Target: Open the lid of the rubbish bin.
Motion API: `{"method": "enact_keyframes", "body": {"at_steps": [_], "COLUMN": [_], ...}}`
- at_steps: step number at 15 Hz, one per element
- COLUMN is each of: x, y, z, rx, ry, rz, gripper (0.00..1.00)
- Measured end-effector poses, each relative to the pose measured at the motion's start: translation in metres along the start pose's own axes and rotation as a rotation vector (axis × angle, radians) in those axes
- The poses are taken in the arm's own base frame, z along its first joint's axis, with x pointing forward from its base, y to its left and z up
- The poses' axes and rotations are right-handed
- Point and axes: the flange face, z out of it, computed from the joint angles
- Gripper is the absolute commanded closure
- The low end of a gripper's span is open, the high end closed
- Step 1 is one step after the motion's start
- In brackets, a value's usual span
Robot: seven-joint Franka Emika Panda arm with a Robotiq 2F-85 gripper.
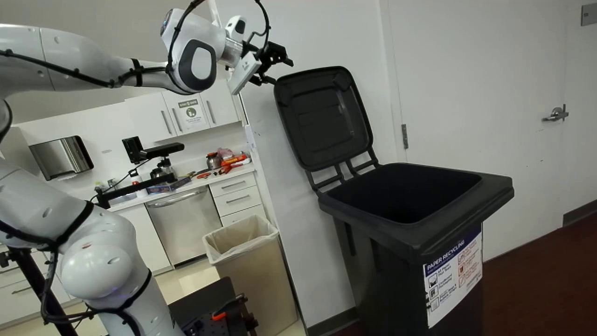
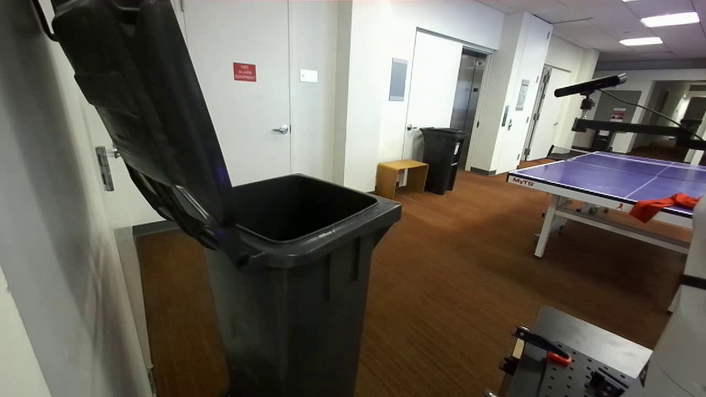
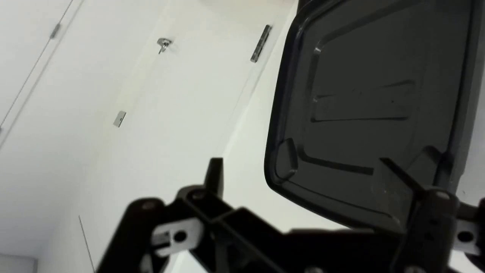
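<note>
The black rubbish bin point(image 1: 396, 275) stands upright with its dark inside showing; it is also in an exterior view point(image 2: 287, 325). Its black lid point(image 1: 322, 119) is raised on its hinges and leans back toward the wall, underside facing the opening. The lid also shows in an exterior view point(image 2: 149, 94) and in the wrist view point(image 3: 360, 98). My gripper point(image 1: 282, 72) is at the lid's top corner. In the wrist view its fingers point(image 3: 301, 163) are wide apart with nothing held between them. Whether a finger touches the lid's edge I cannot tell. The lid's label is hidden.
A beige bin with a liner point(image 1: 252, 275) stands between the arm and the black bin. A white wall point(image 1: 298, 224) is behind the lid. A small metal cart point(image 2: 584, 336) is by the arm's base. A purple ping-pong table point(image 2: 612, 171) is farther off.
</note>
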Motion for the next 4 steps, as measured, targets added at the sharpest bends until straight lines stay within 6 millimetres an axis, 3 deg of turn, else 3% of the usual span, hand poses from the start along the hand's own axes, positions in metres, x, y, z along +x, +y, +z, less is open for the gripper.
{"method": "enact_keyframes", "body": {"at_steps": [4], "x": [-0.044], "y": [0.017], "z": [-0.007], "rx": [0.107], "ry": [-0.107], "rz": [0.195], "gripper": [0.0]}}
